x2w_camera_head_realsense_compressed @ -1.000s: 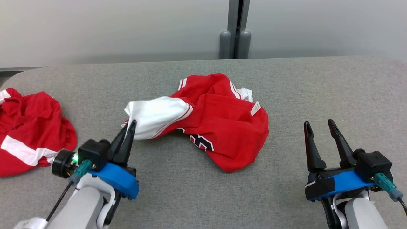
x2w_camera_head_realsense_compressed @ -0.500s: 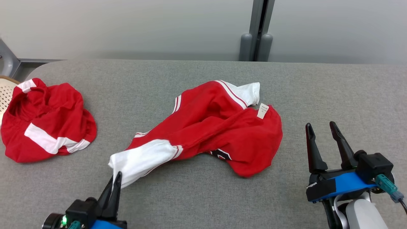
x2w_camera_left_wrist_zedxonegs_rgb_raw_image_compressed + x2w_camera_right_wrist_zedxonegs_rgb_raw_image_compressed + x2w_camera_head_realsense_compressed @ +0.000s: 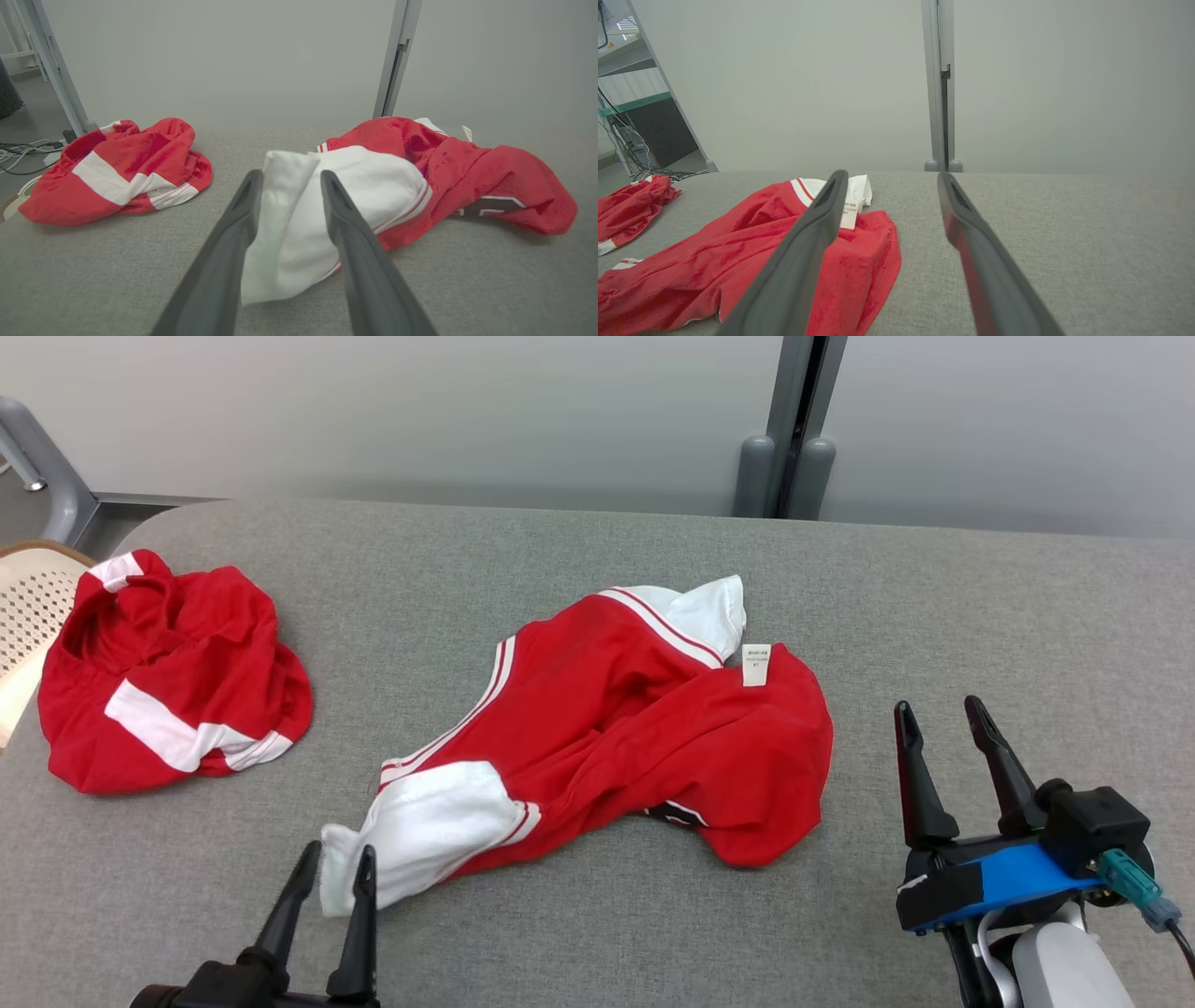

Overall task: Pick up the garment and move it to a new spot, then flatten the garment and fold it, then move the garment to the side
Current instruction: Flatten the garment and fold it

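- Head view: your left gripper (image 3: 338,851) sits at the bottom left with its fingers parted. The garment (image 3: 635,737), a red shirt, lies crumpled at mid-frame on the grey table (image 3: 934,597). Its white sleeve (image 3: 420,831) reaches down to those fingertips. Your right gripper (image 3: 936,707) stands at the lower right, spread wide and empty, near the shirt's right edge. A second red garment (image 3: 168,681) lies at the left.
- Left wrist view: the white sleeve (image 3: 299,224) is still up off the table between the parting fingers. The red body runs off to the right.
- Right wrist view: the fingers are spread with nothing between them. The garment (image 3: 761,242) fills the lower left, partly behind one finger.
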